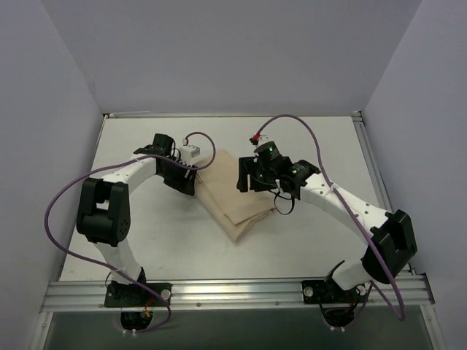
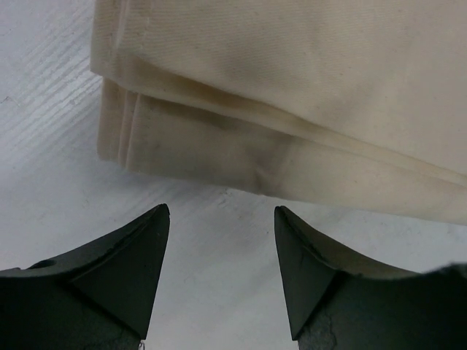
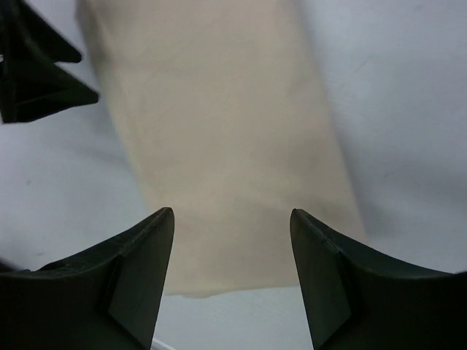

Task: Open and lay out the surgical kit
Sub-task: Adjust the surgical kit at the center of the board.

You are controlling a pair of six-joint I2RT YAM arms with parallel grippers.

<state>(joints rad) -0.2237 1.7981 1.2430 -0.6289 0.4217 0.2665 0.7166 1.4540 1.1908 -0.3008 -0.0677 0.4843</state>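
White table (image 1: 146,233), folded beige cloth bundle (image 1: 228,198) lying mid-table

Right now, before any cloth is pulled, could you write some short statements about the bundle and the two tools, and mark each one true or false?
1. The beige cloth bundle lies folded shut on the table. True.
2. The left tool is shut on the edge of the bundle. False: it is open, just short of the layered edge, and holds nothing.
3. The right tool is open and faces the bundle. True.
4. Steel instruments are already laid out beside the bundle. False: no instrument shows in any view, only the folded cloth.
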